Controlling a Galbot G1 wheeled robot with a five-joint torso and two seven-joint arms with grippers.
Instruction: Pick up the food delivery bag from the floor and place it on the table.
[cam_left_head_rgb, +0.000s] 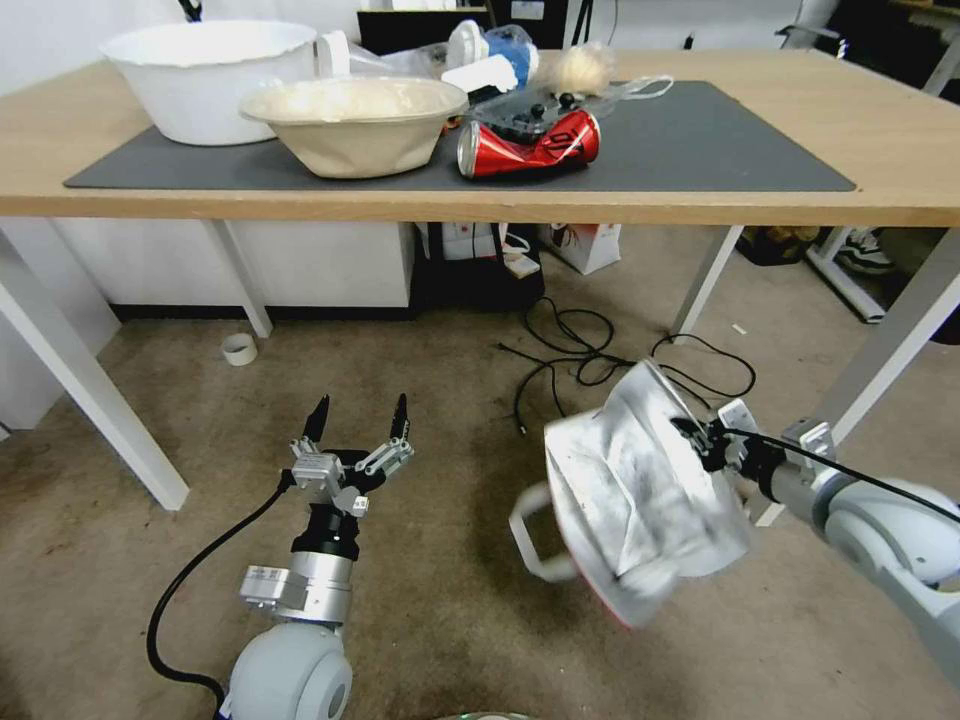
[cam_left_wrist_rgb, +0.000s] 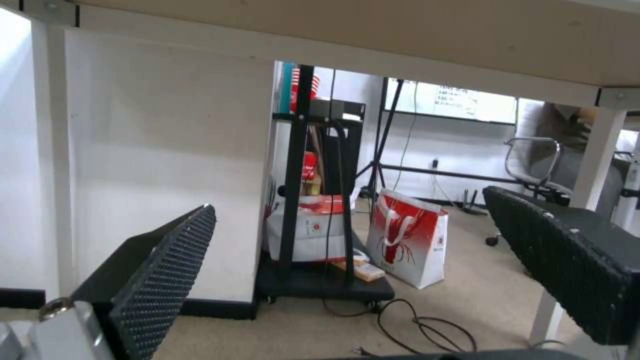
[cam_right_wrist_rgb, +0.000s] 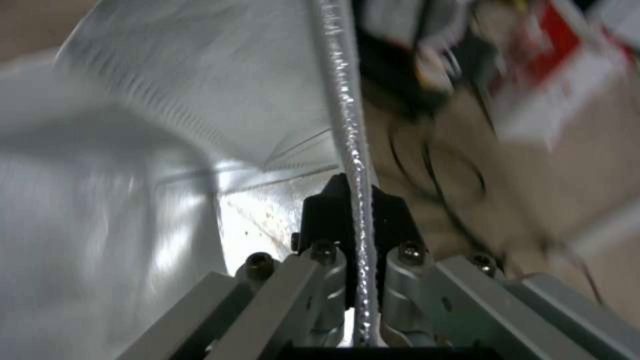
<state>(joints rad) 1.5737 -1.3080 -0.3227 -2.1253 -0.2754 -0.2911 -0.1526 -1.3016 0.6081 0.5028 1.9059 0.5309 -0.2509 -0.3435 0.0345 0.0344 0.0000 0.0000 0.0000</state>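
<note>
The food delivery bag (cam_left_head_rgb: 635, 505) hangs tilted above the floor (cam_left_head_rgb: 430, 590) at the lower right, silver foil lining showing, a white strap handle on its left and a red base at the bottom. My right gripper (cam_left_head_rgb: 697, 437) is shut on the bag's upper rim. In the right wrist view the foil rim (cam_right_wrist_rgb: 347, 130) runs straight between the shut fingers (cam_right_wrist_rgb: 320, 220). My left gripper (cam_left_head_rgb: 357, 418) stands open over the floor to the bag's left, holding nothing; its ribbed pads (cam_left_wrist_rgb: 167, 265) are wide apart. The light-wood table (cam_left_head_rgb: 900, 160) with a dark grey mat (cam_left_head_rgb: 700, 140) spans the top.
On the mat stand a large white bowl (cam_left_head_rgb: 205, 75), a beige bowl (cam_left_head_rgb: 355, 120), a crushed red can (cam_left_head_rgb: 530, 145) and plastic wrappers. White table legs (cam_left_head_rgb: 90, 400) flank the floor space. Black cables (cam_left_head_rgb: 580, 355), a tape roll (cam_left_head_rgb: 238, 348) and a red-and-white paper bag (cam_left_wrist_rgb: 407, 237) lie under the table.
</note>
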